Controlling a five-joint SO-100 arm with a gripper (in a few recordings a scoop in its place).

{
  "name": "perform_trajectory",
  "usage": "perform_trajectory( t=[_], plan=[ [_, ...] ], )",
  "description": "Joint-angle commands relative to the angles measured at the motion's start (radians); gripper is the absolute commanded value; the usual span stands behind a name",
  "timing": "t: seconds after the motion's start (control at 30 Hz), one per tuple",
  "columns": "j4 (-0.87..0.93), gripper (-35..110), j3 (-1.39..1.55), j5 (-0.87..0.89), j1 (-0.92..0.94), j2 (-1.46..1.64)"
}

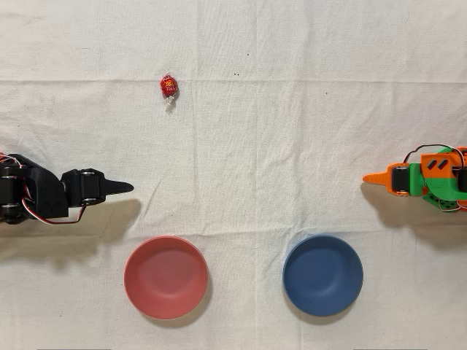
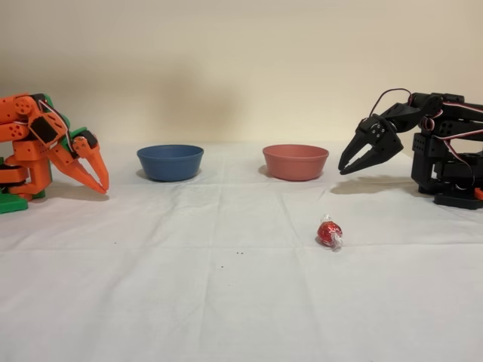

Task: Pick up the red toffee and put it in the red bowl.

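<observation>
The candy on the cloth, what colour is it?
Shiny red candy, best seen in the fixed view.

I see the red toffee (image 1: 168, 87) in shiny red foil with a clear wrapper tail, lying on my worktop's plain white cloth (image 1: 292, 131). The red bowl (image 1: 166, 277) is matte salmon-red and the other bowl (image 1: 322, 275) dark blue. My end effector (image 2: 352, 165) is black; the idle arm (image 2: 45, 143) is orange with green parts.
</observation>
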Motion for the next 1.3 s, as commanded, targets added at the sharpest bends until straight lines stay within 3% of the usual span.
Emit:
perform_trajectory(
  t=[0.0, 0.73, 0.8, 0.87, 0.93, 1.27],
  plan=[
    [0.011, 1, 0.023, -0.011, 0.012, 0.014],
    [0.011, 1, 0.023, -0.012, 0.012, 0.014],
    [0.009, 1, 0.023, -0.087, 0.012, 0.014],
    [0.021, 1, 0.023, -0.293, 0.012, 0.014],
    [0.017, 1, 0.023, -0.331, 0.011, 0.014],
    [-0.04, 1, -0.101, -0.288, 0.026, 0.014]
  ],
)
